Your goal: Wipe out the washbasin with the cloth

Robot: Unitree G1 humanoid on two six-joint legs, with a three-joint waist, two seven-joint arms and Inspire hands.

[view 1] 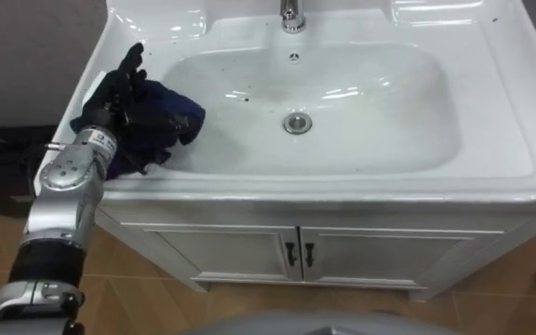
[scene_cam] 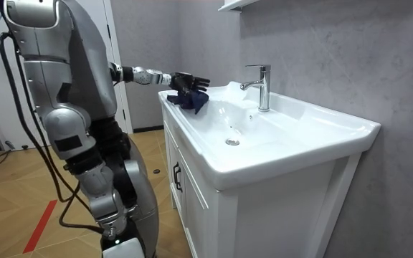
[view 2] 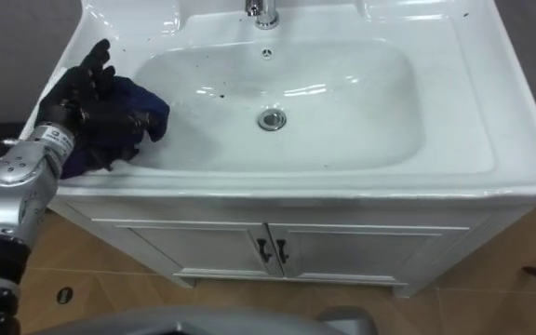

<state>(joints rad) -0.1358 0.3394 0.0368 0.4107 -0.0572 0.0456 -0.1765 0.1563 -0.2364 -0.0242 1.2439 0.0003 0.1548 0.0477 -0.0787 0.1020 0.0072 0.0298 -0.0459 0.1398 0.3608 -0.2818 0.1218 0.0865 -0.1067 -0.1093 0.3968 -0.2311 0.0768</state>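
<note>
A white basin [view 1: 491, 140] is set in a vanity top, with a drain [view 1: 297, 122] at the bowl's middle and a chrome tap [view 1: 292, 14] at the back. A few dark specks [view 1: 240, 94] lie on the bowl's left slope. A dark blue cloth [view 1: 180, 113] is bunched on the basin's left rim and reaches over the bowl's edge. My left hand [view 1: 117, 93], in a black glove, lies on top of the cloth with its fingers spread and fairly straight, one pointing toward the back. In the room view the left hand [scene_cam: 187, 80] rests on the cloth [scene_cam: 196, 102] at the basin's far corner.
Below the basin is a white cabinet with two doors and dark handles [view 1: 297, 253]. A grey wall stands behind the tap. I stand on a wooden floor [scene_cam: 20, 193] close to the cabinet's front, my left arm stretched out to the basin.
</note>
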